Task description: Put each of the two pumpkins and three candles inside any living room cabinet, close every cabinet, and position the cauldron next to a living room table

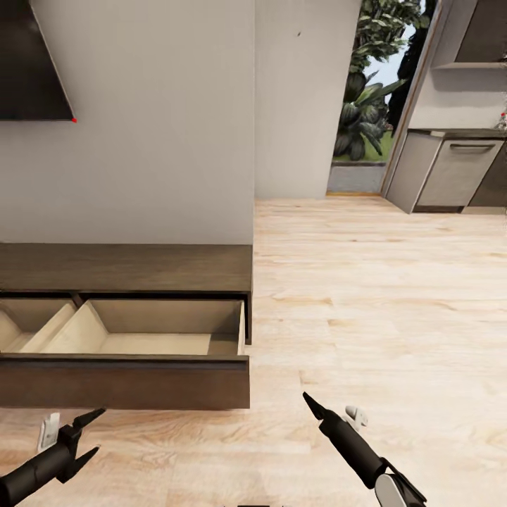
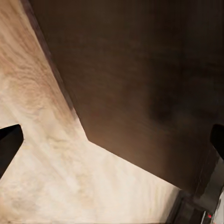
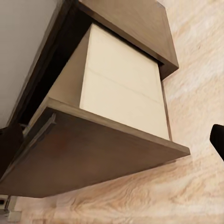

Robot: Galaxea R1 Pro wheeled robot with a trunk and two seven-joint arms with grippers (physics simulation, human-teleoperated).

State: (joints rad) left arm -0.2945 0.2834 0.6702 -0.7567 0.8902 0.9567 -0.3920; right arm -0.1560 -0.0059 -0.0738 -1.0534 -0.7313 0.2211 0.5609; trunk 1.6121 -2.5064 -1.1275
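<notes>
The cabinet [image 1: 127,267] is a long, low dark brown unit against the wall at the left. Its drawer [image 1: 127,384] is pulled out, and the pale beige interior [image 1: 155,343] holds nothing. My left gripper [image 1: 97,431] is open just in front of the drawer front, low over the floor. In the left wrist view the dark cabinet [image 2: 140,70] wood is close ahead. My right gripper [image 1: 313,407] is open over the floor, past the drawer's right end. The right wrist view looks along the drawer [image 3: 93,158] from that end. The pumpkins, candles, cauldron and table are out of view.
Light wooden floor [image 1: 366,303] stretches to the right of the cabinet. A dark screen [image 1: 28,63] hangs on the wall above it. Farther back right are a doorway with plants [image 1: 366,105] and grey kitchen cupboards [image 1: 458,169].
</notes>
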